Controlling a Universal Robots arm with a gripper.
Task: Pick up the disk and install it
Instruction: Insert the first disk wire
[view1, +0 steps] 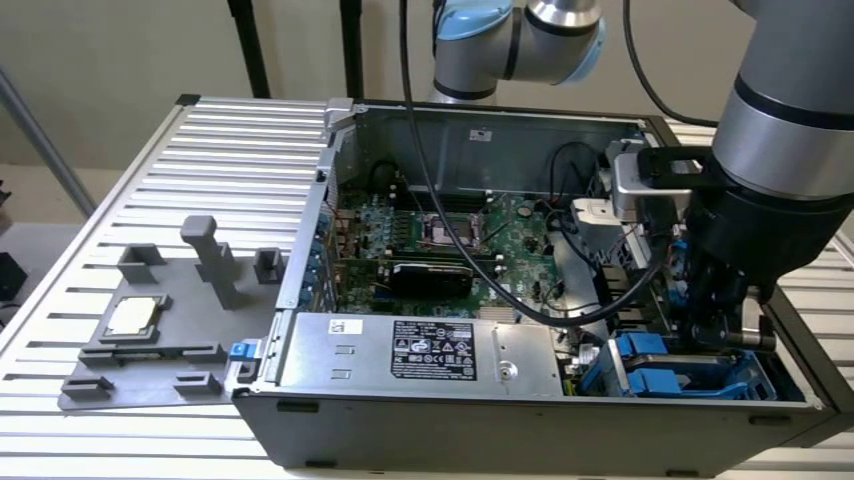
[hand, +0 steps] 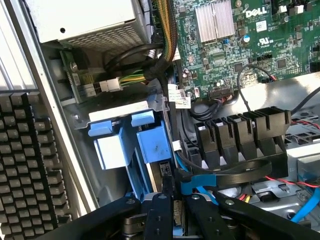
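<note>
Slatted metal desk (view1: 147, 150) carries everything I'm working over, with a plain wall behind. Going from the exterior view's left: at about nine o'clock of that picture sits a grey holder tray (view1: 147, 370) with a small square silver chip (view1: 136, 316) on it, well apart from the job. Next comes the open computer case (view1: 534, 440), its green motherboard (view1: 441, 240) near the centre and the big silver power supply (view1: 427, 350) with its black label along the front edge.

At roughly four o'clock of the exterior view, my hand (view1: 727, 330) is down inside the case at the drive bay (view1: 694, 380). In the wrist view the hand (hand: 172, 212) has its black fingers (hand: 159, 215) drawn nearly together, clamped on the thin top edge of the disk (hand: 167, 175), which stands on edge. The disk appears partly sunk into the blue-tabbed bay; how far it is seated I can't tell.

To do this step well, I judge the disk needs to stay square to the bay rails, go in straight without tilting, and steer clear of the blue cable (hand: 200, 182) and the black cables (hand: 235, 172) just beside it.
</note>
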